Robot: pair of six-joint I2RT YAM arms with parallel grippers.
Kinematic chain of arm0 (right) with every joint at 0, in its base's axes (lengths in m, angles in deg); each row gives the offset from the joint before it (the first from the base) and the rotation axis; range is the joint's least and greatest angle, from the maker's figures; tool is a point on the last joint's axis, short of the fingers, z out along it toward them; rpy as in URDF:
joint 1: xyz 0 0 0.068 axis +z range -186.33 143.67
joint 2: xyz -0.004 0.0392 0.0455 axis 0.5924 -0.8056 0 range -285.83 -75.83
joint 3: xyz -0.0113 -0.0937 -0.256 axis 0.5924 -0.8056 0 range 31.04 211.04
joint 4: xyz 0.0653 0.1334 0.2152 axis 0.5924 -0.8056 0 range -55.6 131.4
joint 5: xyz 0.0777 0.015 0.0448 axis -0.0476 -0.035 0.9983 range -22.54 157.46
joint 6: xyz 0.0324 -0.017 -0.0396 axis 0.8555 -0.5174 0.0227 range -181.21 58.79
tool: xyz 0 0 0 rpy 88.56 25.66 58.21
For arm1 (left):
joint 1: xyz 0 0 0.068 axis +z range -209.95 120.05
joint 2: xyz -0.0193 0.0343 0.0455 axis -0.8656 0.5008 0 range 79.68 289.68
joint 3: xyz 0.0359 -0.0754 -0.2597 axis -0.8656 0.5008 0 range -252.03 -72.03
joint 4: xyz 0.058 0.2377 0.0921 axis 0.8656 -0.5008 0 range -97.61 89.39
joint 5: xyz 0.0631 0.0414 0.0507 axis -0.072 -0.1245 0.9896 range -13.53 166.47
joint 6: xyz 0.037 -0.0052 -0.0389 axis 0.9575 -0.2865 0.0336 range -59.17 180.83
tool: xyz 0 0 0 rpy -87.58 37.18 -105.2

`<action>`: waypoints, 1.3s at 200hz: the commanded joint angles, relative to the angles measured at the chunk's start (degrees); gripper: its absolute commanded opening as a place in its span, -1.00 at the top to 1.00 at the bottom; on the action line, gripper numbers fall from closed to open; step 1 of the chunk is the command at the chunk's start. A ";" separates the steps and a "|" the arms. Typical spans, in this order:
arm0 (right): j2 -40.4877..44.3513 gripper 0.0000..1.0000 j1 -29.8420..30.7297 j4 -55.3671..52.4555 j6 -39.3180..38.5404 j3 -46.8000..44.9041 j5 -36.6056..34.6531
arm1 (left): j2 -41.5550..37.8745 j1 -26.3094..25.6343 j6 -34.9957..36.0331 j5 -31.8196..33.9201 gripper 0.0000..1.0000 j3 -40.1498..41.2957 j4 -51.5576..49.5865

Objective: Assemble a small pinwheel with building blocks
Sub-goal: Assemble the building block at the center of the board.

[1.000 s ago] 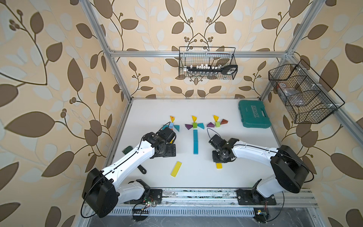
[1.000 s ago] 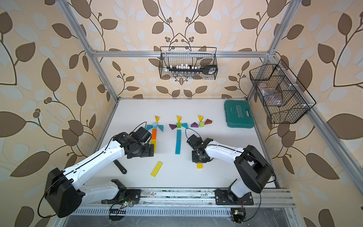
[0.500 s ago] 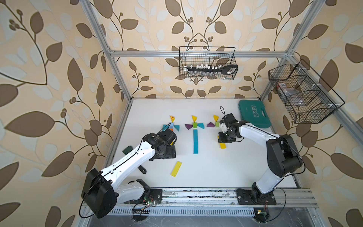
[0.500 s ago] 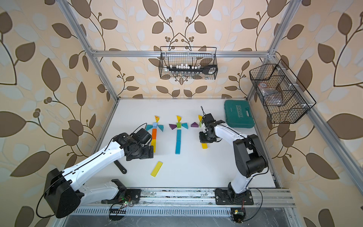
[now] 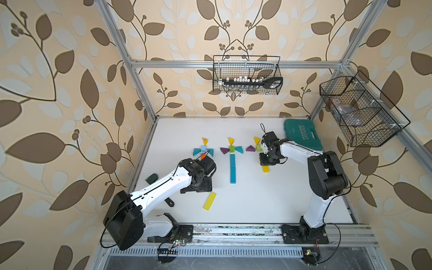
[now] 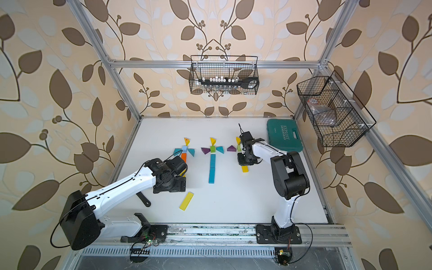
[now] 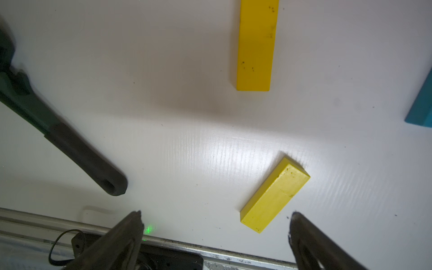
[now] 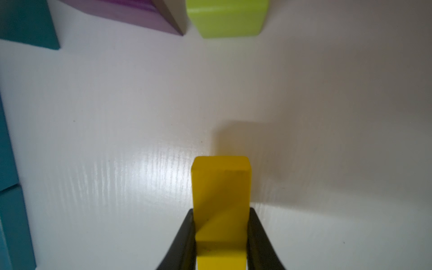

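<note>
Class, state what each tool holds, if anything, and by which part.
The right tool clamps a yellow bar across its two long sides; the left tool is open and holds nothing.

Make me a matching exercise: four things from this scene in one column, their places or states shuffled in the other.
1. teal plastic tool case
2. blue flat bars
3. left gripper
4. right gripper

A. shut on a yellow flat bar
B. white table, far right corner
C. open, holding nothing
D. in line below a green cube

Pairs: 1-B, 2-D, 3-C, 4-A
</note>
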 commanded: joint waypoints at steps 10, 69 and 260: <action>-3.15 1.00 -0.10 -0.30 -0.56 3.50 -1.54 | -0.04 -2.19 -1.55 0.39 -0.97 0.10 -0.75; -6.88 0.97 -0.29 -0.45 0.17 6.72 -2.41 | 1.62 -4.53 -1.05 -1.68 -0.98 1.46 0.94; -7.12 0.17 -0.55 -2.70 3.53 11.72 -0.65 | 6.70 -5.60 -0.87 -1.29 -0.98 0.95 1.50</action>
